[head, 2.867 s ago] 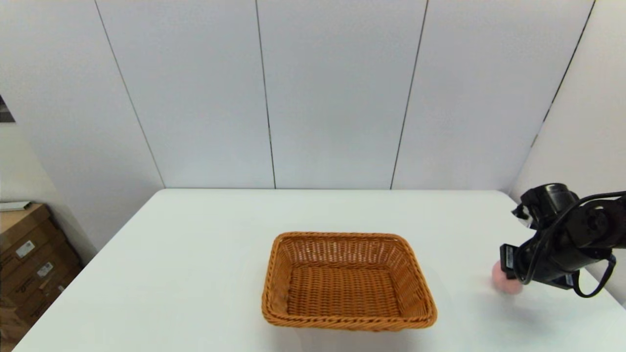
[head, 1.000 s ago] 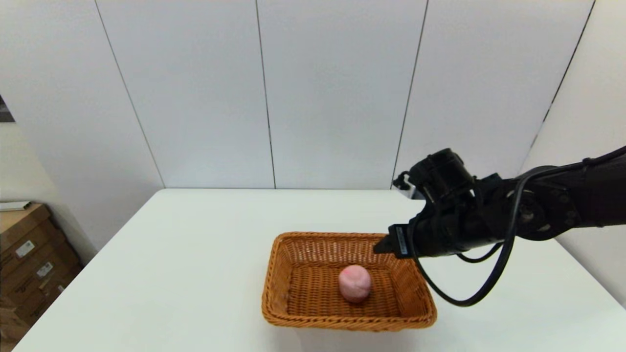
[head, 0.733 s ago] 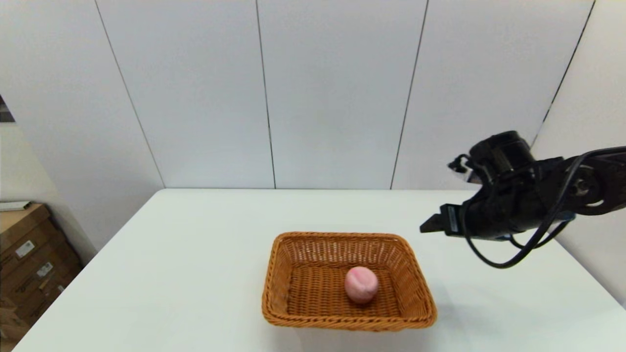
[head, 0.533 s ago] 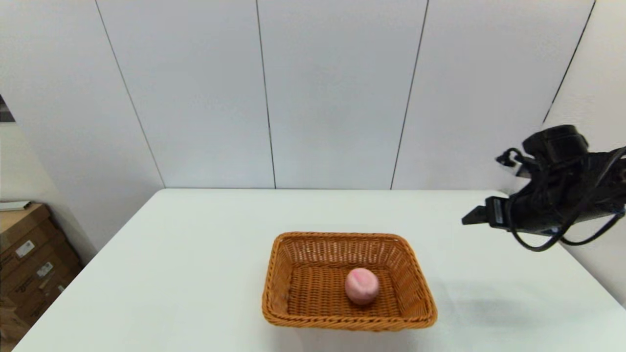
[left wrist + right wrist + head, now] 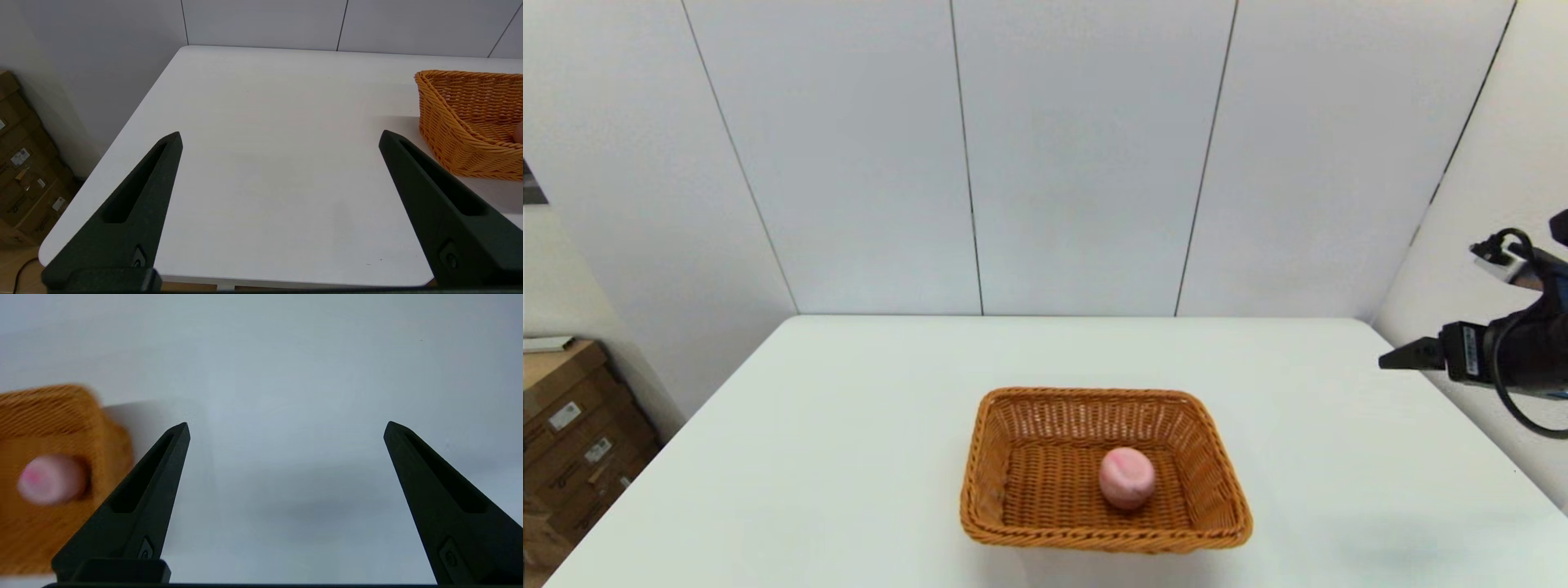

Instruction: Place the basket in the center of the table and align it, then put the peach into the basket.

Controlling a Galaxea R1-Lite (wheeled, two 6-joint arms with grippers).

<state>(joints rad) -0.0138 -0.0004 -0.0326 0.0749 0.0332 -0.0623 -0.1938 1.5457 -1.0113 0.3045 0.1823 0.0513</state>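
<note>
The orange-brown wicker basket (image 5: pixel 1104 468) sits near the middle of the white table (image 5: pixel 849 425), toward its front edge. Inside it, right of centre on the basket floor, rests the pink peach (image 5: pixel 1127 478). My right gripper (image 5: pixel 1388 360) hangs high above the table's right edge, well clear of the basket, open and holding nothing. Its wrist view shows the wide-spread gripper (image 5: pixel 286 426) over bare table, with the basket (image 5: pixel 49 412) and peach (image 5: pixel 49 479) off to one side. My left gripper (image 5: pixel 280 136) is open and held back off the table's front edge, facing the table's left part, with the basket (image 5: pixel 470 118) off to the right.
Cardboard boxes (image 5: pixel 572 433) are stacked on the floor left of the table. Grey wall panels stand behind the table and along its right side, close to my right arm (image 5: pixel 1515 351).
The right gripper carried the peach from the table's right side to the basket and let it go there. Since then the arm has drawn back rightward and upward, open.
</note>
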